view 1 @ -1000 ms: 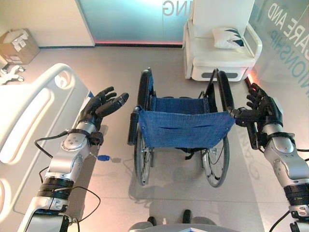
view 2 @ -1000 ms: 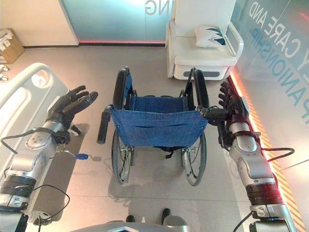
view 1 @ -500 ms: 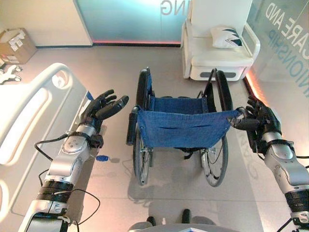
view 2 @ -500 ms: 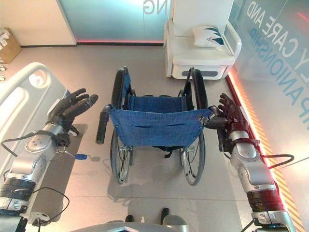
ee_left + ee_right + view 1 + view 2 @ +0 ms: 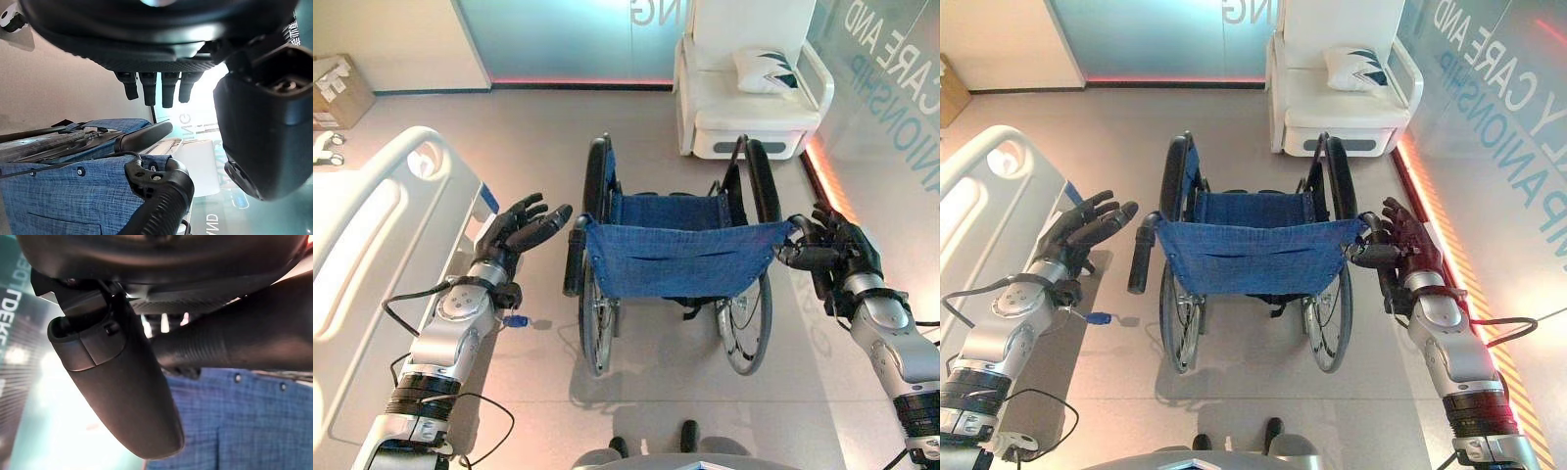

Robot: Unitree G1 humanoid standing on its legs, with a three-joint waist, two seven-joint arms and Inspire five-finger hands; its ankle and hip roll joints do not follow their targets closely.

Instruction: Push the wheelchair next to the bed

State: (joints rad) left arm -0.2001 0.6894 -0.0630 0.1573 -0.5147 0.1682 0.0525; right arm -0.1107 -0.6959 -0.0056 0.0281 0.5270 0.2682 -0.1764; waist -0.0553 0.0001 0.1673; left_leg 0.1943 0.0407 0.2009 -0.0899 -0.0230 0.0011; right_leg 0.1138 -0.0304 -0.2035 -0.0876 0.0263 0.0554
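While the wheelchair (image 5: 675, 259) sits on the grey floor (image 5: 538, 137) with its blue fabric back facing the robot, neither push handle is taken yet. The right hand (image 5: 837, 250) is at the wheelchair's right push handle (image 5: 800, 257): in the right wrist view the ribbed grip lies across the palm with the thumb alongside, fingers still open, not closed round it. The left hand (image 5: 521, 227) hangs just beside the wheelchair's left push handle (image 5: 576, 257), not touching; fingers straight and spread, holding nothing, and the left wrist view shows that grip below the fingertips (image 5: 156, 90) with a gap. The bed (image 5: 382, 235), white with a moulded side rail, is on the wheelchair's left, near but apart, beyond the left hand. A white armchair (image 5: 749, 83) with a patterned cushion (image 5: 766, 70) stands past the wheelchair's front right. A cardboard box (image 5: 337, 88) sits far off the wheelchair's left, past the bed's end.
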